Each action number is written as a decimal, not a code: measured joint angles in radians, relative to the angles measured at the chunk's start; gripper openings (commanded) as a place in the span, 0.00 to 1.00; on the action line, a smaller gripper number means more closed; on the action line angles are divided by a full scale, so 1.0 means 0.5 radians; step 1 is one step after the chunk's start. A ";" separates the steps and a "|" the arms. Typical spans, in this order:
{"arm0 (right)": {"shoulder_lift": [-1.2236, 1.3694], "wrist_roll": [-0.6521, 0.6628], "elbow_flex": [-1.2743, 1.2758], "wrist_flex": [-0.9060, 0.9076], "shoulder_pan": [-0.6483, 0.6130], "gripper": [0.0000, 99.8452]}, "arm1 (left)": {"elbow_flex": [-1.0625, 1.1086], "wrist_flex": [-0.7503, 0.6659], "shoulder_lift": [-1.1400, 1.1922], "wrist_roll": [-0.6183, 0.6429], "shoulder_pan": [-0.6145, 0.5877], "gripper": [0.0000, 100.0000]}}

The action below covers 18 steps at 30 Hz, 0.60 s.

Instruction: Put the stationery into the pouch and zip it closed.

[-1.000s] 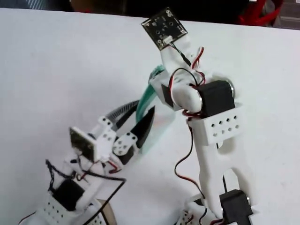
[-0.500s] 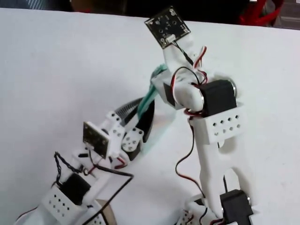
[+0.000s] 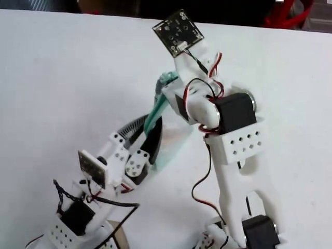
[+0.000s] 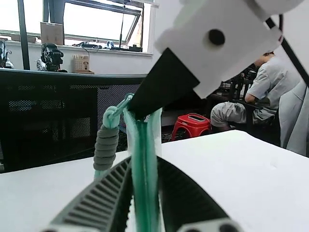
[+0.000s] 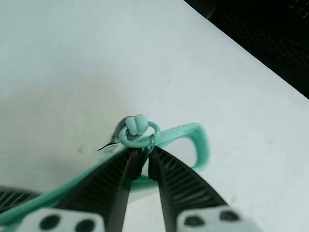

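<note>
The green-edged, see-through pouch [image 3: 154,111] stands on its edge between both arms on the white table. My left gripper [image 3: 151,136] is shut on the pouch's zipper edge [image 4: 143,145] at its near end. My right gripper [image 3: 167,87] is shut on the zipper pull, a green ring [image 5: 137,133], at the far end. A green loop [image 5: 200,142] hangs just past the ring. In the left wrist view my left gripper [image 4: 143,166] pinches the green strip, a grey ribbed cord [image 4: 105,145] hangs beside it, and the right gripper's black finger [image 4: 161,84] is above it.
The white table [image 3: 62,78] spreads out to the left and behind the arms. The right arm's white body [image 3: 236,150] fills the right side, with red and black wires along it. Chairs and a red stool [image 4: 193,123] stand in the room beyond.
The right arm's wrist has swung left, carrying the pouch's far end with it. The left arm rose toward the pouch half a second ago and has dropped back down-left, still gripping.
</note>
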 measured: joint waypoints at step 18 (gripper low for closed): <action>0.006 -0.006 0.021 -0.411 0.245 0.02 | 0.015 0.012 -0.018 0.000 0.003 0.02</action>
